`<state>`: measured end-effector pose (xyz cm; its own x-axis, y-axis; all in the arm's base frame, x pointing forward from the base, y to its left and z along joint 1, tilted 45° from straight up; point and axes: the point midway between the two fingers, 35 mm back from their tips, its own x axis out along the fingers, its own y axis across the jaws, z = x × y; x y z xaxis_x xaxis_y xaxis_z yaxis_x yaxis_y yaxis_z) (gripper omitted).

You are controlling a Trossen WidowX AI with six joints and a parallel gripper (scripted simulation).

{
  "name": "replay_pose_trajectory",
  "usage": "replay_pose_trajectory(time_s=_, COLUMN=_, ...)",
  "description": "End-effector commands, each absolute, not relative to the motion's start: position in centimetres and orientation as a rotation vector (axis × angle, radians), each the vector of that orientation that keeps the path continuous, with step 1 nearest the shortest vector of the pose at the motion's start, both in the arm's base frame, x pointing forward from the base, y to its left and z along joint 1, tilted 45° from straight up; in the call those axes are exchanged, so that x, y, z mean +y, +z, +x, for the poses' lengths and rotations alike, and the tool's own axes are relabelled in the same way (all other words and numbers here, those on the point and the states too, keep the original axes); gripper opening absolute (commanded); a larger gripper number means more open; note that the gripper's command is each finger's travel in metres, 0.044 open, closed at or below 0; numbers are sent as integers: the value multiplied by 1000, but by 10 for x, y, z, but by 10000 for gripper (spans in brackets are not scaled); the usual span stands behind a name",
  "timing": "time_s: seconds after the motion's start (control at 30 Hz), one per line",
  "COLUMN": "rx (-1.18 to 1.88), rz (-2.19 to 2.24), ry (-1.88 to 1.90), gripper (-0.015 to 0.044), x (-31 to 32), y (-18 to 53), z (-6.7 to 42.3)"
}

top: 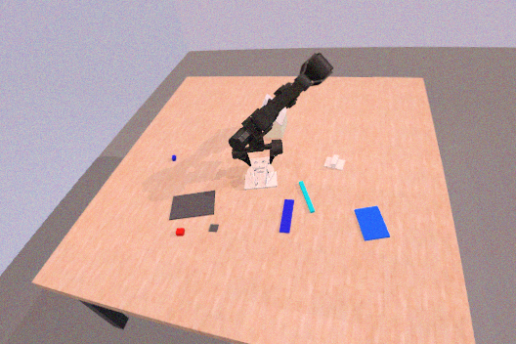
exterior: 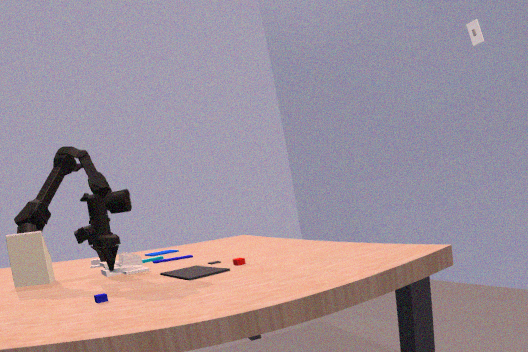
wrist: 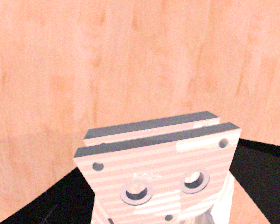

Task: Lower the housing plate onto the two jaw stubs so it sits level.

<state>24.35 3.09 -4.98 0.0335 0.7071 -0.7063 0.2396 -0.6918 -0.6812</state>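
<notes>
The white housing plate, with two large ringed holes and small corner holes, is between my fingers. My gripper is shut on it, one black finger at each side. Directly below is the white base; in the wrist view its far edge shows just beyond the plate's edge, close and nearly parallel. The two white jaws show in front of the plate in the top view. The plate hides their stubs in the wrist view. Whether it touches them, I cannot tell.
A white stepped piece lies to the right. A cream block stands behind the arm. A black sheet, a red block, a dark blue bar and a cyan bar lie around the base.
</notes>
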Motion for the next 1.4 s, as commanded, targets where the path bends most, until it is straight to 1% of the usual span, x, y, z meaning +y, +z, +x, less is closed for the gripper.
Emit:
replay_pose_trajectory(time_s=0.0, rx=-954, rz=-1938, ry=1695, gripper=351, x=32, y=-51, z=243)
replay_pose_trajectory(time_s=1.37, rx=-956, rz=-1939, ry=1695, gripper=351, x=38, y=-56, z=244)
